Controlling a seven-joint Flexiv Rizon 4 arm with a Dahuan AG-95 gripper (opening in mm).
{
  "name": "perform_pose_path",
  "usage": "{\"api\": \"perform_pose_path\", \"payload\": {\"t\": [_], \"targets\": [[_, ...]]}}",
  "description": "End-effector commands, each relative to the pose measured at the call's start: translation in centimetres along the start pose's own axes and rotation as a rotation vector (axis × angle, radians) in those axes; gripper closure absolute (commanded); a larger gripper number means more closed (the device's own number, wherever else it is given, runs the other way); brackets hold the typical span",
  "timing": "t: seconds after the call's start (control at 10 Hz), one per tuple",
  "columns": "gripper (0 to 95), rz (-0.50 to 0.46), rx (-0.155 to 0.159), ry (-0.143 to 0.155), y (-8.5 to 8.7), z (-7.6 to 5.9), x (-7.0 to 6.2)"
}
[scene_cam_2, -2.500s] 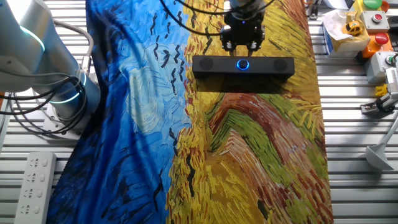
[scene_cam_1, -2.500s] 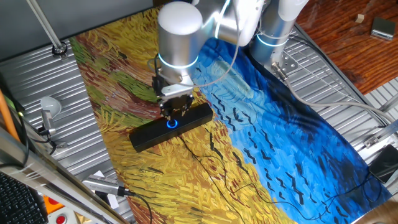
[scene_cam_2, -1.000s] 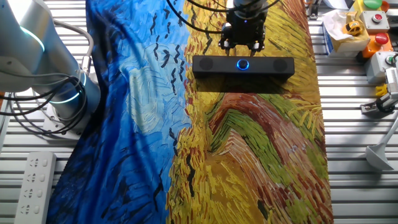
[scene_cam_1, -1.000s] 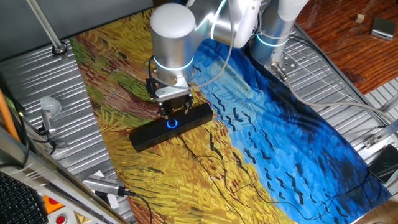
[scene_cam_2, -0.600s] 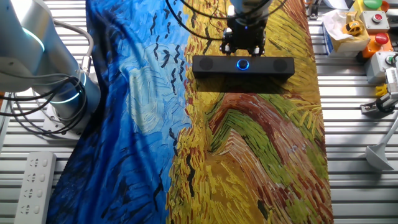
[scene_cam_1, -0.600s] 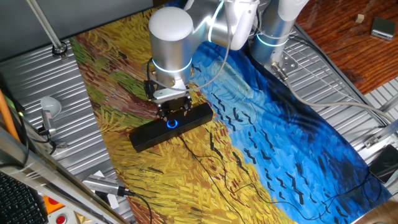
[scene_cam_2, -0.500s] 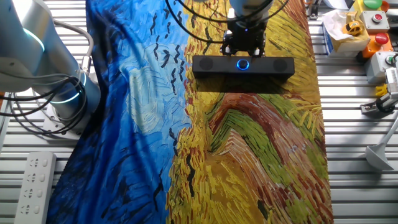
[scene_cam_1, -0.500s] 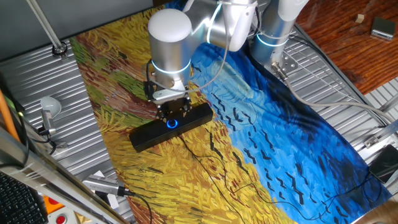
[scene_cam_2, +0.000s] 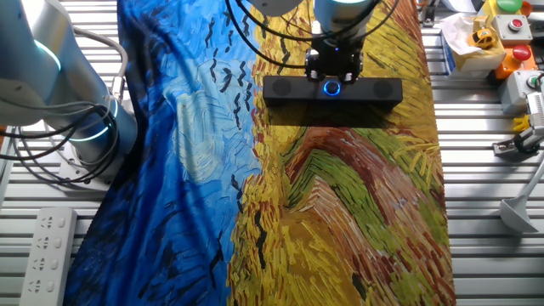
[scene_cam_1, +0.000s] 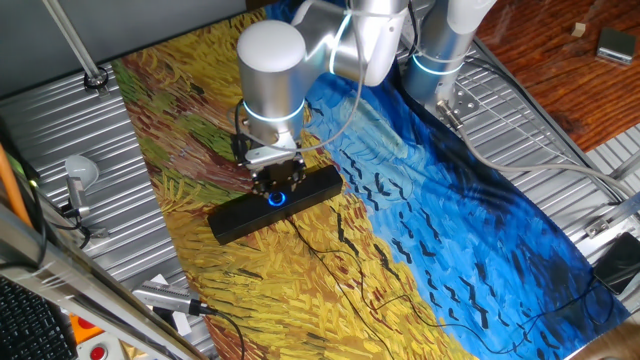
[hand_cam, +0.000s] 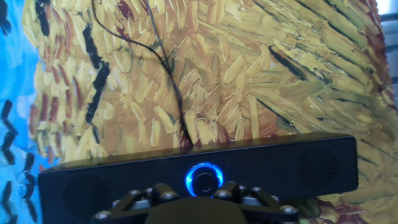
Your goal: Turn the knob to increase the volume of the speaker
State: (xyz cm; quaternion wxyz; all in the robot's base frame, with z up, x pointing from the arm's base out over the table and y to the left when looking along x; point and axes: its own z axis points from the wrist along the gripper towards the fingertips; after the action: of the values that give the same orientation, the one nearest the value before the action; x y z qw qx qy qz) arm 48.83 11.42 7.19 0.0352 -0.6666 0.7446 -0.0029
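Pincer (scene_cam_1: 279, 187) over knob (hand_cam: 204, 179), grip state unclear; speaker (scene_cam_2: 374, 90) on painted cloth (scene_cam_2: 357, 212).

No text, label, brand, number or sign can be read in any of the views. The speaker (hand_cam: 205, 168) shows only plain black mesh and a glowing blue ring around its knob (hand_cam: 204, 180), with no marking that can be made out. The painted cloth (scene_cam_2: 340, 195) carries brushstroke patterns only, and the small items at the table edges are too small and blurred to read.
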Motion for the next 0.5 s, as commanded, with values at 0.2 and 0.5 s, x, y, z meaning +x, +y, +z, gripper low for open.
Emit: {"api": "perform_pose_path", "payload": {"t": [0.2,0.5], "targets": [[57.0,-0.008,-0.003,-0.004,0.01,0.10,-0.02],[57.0,-0.008,-0.001,-0.016,-0.02,0.44,0.00]]}}
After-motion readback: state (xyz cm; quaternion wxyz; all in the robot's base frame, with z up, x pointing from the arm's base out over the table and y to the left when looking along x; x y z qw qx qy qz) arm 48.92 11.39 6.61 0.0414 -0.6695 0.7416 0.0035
